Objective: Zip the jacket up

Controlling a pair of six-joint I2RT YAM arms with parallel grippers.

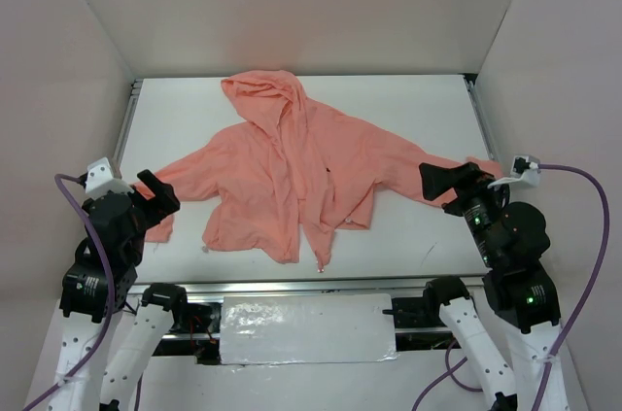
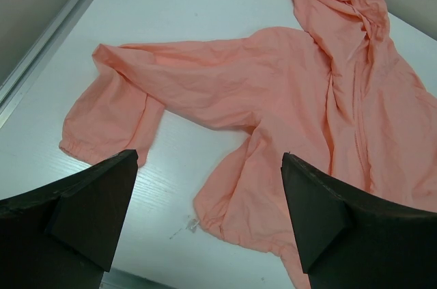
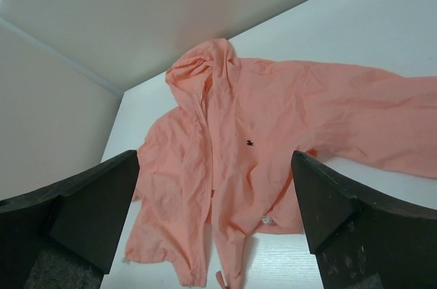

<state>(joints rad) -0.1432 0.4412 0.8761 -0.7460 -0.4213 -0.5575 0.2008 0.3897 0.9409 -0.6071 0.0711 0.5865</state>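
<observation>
Jacket (image 1: 292,178) lies front up in middle of table (image 1: 428,226), hood at 12 o'clock, hem at 6. Left gripper (image 1: 155,192) at 9 o'clock and right gripper (image 1: 442,181) at 3, both with fingers spread, empty. Step: approach, nothing grasped yet. Next move likely: pin hem, find zipper pull near 6.

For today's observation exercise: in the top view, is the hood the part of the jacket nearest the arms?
No, the hood lies farthest from them, and the sleeve ends of the jacket are nearest.

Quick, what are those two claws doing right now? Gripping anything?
Left gripper: open, holding nothing.
Right gripper: open, holding nothing.
</observation>
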